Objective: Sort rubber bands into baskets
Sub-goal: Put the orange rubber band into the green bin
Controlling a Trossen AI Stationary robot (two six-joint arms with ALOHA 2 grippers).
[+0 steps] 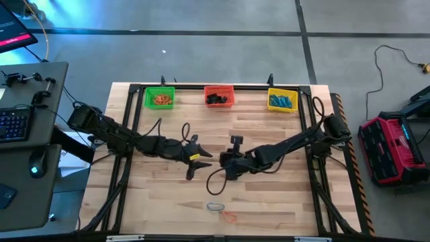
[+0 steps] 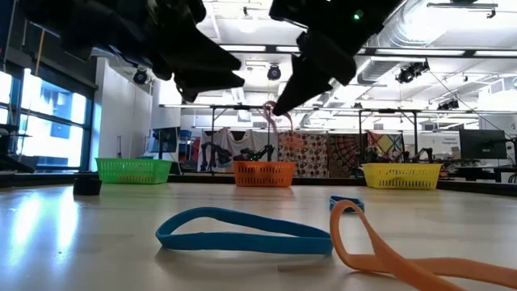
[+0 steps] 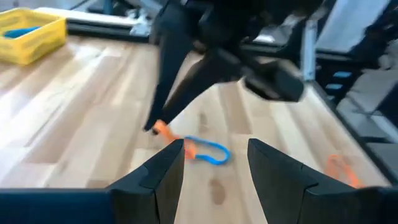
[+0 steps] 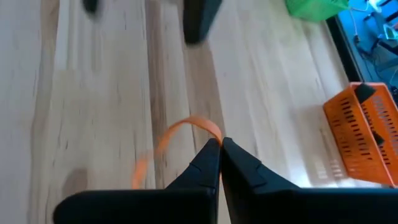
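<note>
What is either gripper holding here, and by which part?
The right gripper is shut on an orange rubber band, pinched at one end of its loop, the rest hanging free above the table. The left gripper is open and holds nothing.

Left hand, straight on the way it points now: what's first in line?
Most likely the right hand, shut on an orange rubber band, directly ahead of the open left hand. Depth is unclear, so it might pass just beneath it.

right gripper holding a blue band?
No, the right gripper is shut on an orange rubber band; the blue band lies on the table.
</note>
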